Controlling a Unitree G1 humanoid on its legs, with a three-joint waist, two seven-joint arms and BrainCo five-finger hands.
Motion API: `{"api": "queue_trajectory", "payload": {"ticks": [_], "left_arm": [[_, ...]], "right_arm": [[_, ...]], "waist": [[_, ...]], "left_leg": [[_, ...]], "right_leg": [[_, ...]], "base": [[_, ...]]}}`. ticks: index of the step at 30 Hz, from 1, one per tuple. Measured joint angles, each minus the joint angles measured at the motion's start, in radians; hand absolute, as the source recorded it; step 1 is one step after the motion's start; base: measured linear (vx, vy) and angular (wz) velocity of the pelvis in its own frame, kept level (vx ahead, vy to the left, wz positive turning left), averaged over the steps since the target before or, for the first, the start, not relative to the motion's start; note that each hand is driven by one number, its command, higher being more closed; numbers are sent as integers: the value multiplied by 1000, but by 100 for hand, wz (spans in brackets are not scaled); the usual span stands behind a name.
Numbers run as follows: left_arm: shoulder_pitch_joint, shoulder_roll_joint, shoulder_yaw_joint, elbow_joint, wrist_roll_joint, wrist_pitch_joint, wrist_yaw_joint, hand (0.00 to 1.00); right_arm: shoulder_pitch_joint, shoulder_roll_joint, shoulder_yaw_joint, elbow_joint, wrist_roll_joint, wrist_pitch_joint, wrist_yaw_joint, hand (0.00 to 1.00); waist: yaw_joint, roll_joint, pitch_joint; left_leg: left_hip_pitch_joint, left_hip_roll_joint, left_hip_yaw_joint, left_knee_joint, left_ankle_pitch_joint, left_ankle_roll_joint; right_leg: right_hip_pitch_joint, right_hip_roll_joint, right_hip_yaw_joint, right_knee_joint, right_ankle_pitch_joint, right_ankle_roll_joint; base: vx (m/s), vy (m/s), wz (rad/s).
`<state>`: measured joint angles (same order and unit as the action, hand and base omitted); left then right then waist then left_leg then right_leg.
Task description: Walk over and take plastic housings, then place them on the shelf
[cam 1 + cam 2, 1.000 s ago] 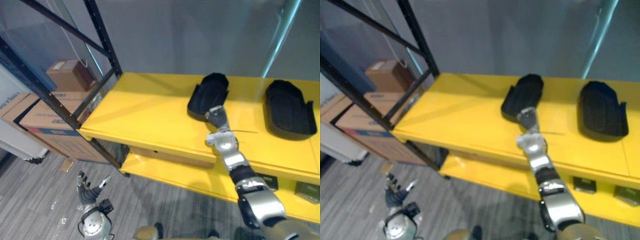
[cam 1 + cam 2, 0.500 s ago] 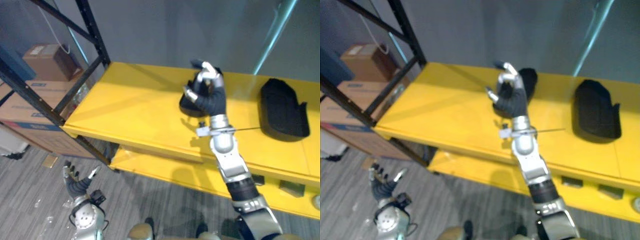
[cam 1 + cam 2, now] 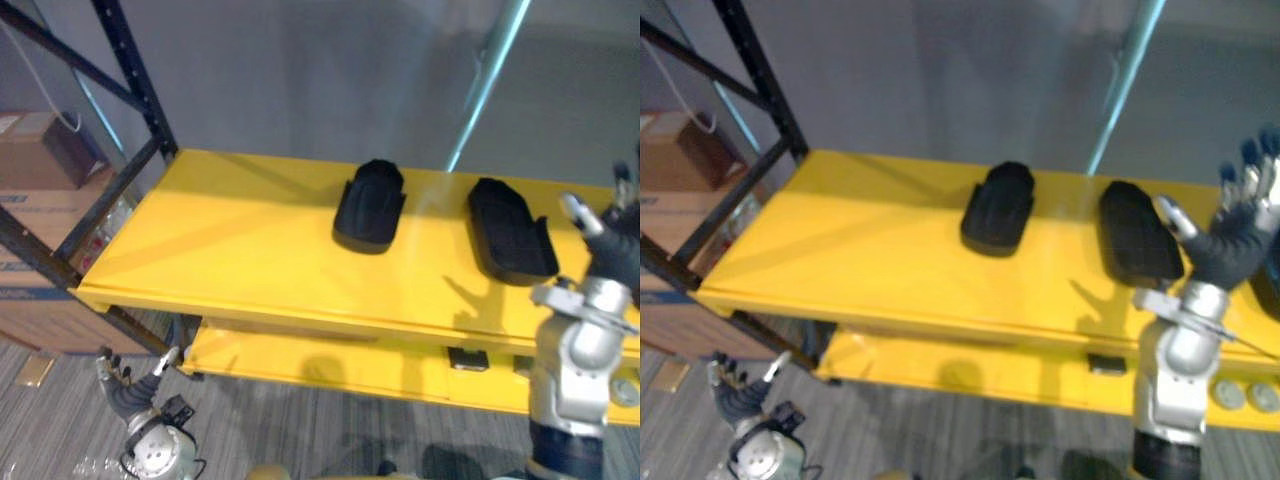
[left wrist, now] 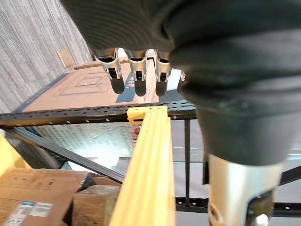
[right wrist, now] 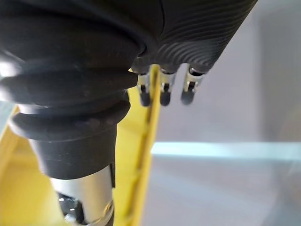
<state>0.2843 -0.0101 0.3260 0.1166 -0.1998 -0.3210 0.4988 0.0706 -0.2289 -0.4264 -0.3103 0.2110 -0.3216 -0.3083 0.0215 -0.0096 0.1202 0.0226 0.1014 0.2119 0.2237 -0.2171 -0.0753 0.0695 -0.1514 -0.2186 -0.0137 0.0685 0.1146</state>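
Note:
Three black plastic housings lie on the yellow upper shelf, one near its middle, one further right and one partly hidden behind my right hand. The first two lie free, with no hand on them. My right hand is raised at the right end of the shelf, beside the second housing, with its fingers spread straight and nothing in it. My left hand hangs low at the lower left, in front of the rack and near the floor. It is open and empty, its fingers straight.
A black rack upright and diagonal braces stand at the left, with cardboard boxes behind them. A lower yellow shelf carries small dark items. A teal pole rises behind the shelf. Grey carpet lies below.
My right hand has let go of the middle housing, lifted off it and swung to the right, its fingers opening. The camera has shifted too. The left hand still hangs low.

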Motion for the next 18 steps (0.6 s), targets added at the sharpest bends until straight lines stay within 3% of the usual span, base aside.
{"api": "queue_trajectory", "payload": {"ticks": [4,5,10,14,18], "left_arm": [[39,-8,32,-54,-1,-1,1,0],[132,-50,-4,-159,-38,-4,8,0],[132,-51,-5,-172,-38,-4,8,0],[132,-49,-9,-245,-33,-3,28,0],[109,-45,-37,-351,-14,0,63,0]], "right_arm": [[195,112,-69,16,-16,15,-49,0],[400,312,-22,86,90,-36,-63,0],[397,311,-21,86,90,-36,-62,0],[381,294,28,87,92,-36,-59,0],[319,231,78,125,99,-36,-38,0]], "waist": [[-38,0,-2],[-63,-11,-16],[-62,-12,-14],[-56,-28,6],[-31,-45,41]], "left_leg": [[20,9,34,-2,-9,-4],[49,26,98,-19,-7,-15],[48,26,99,-18,-8,-15],[31,32,96,4,-20,-14],[-26,44,75,75,-47,-10]], "right_leg": [[-2,8,36,-1,0,0],[-28,27,104,12,-15,-10],[-32,28,106,15,-16,-10],[-41,32,111,14,-21,-14],[-60,36,107,15,-15,-5]], "base": [[-11,-1,-22],[-2,-6,-4],[0,0,0],[0,0,-1],[-9,11,4]]}}
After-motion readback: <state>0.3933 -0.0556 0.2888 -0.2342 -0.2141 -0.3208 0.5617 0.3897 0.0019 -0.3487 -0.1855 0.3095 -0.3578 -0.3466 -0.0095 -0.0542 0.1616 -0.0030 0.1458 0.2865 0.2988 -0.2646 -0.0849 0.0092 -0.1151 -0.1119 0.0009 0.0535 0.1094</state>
